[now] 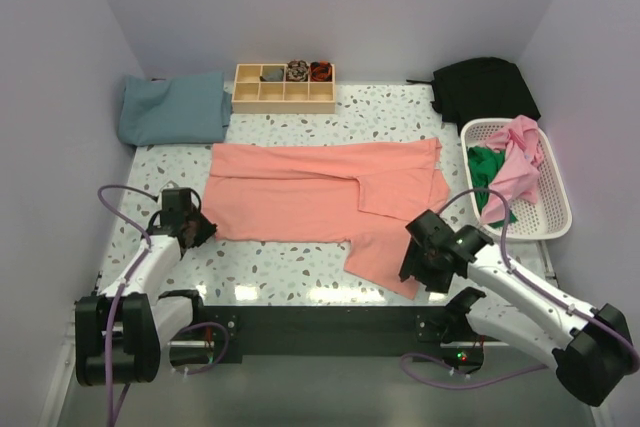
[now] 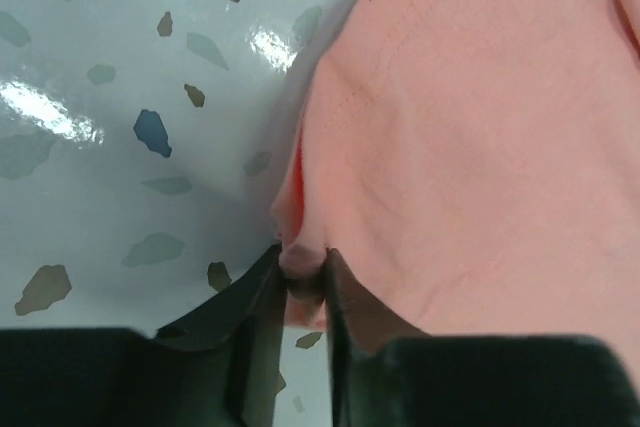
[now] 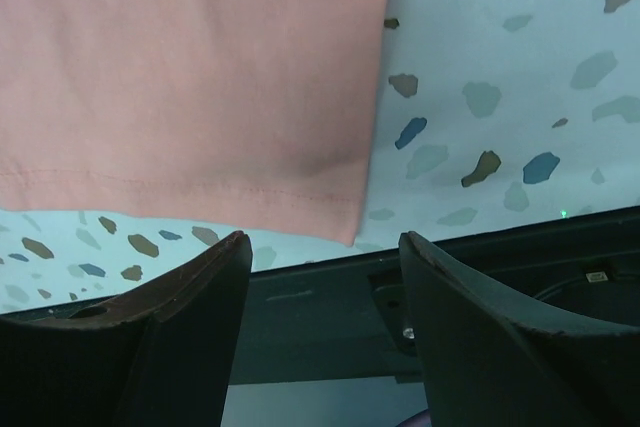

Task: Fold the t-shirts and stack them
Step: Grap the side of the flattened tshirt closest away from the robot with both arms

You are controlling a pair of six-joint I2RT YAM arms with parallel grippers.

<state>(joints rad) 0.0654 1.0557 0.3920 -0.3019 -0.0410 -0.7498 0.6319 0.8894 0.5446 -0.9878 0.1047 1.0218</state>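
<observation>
A large salmon-pink t-shirt (image 1: 320, 197) lies spread flat across the middle of the table, one part hanging toward the front. My left gripper (image 1: 197, 230) is at its near left corner, jaws shut on a pinch of the pink fabric (image 2: 303, 265). My right gripper (image 1: 424, 269) hovers over the near right corner of the salmon-pink t-shirt (image 3: 190, 77); its fingers (image 3: 190, 307) stand open with nothing between them. A folded teal-blue t-shirt (image 1: 172, 108) rests at the back left. Pink (image 1: 518, 162) and green (image 1: 488, 169) t-shirts lie crumpled in the white basket.
The white lattice basket (image 1: 548, 209) sits at the right edge. A wooden compartment tray (image 1: 284, 87) with small items stands at the back. A black cloth (image 1: 485, 89) lies at the back right. The table's dark front rail (image 3: 330, 317) is just under my right gripper.
</observation>
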